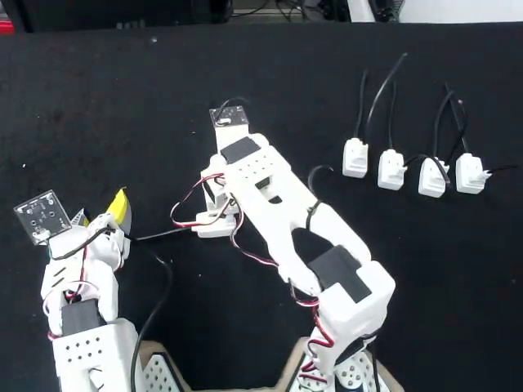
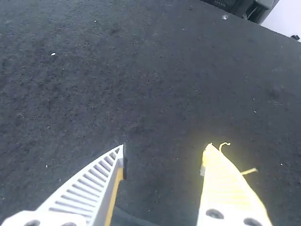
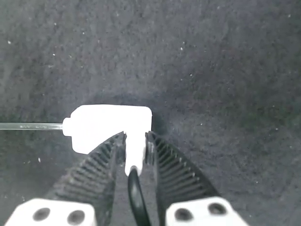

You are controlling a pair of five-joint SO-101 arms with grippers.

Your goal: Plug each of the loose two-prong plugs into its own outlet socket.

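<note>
Nothing here I can read, no words, no numbers, no signs. The white plug (image 3: 110, 125) gripped in my right fingers (image 3: 181, 174) shows a plain, unmarked face. Over in the high view, the row of white plugs (image 1: 391, 169) looks just as bare. The small circuit boards (image 1: 42, 216) on my wrists carry specks far too small to make out. The black tabletop (image 1: 122, 98) is unprinted.
</note>
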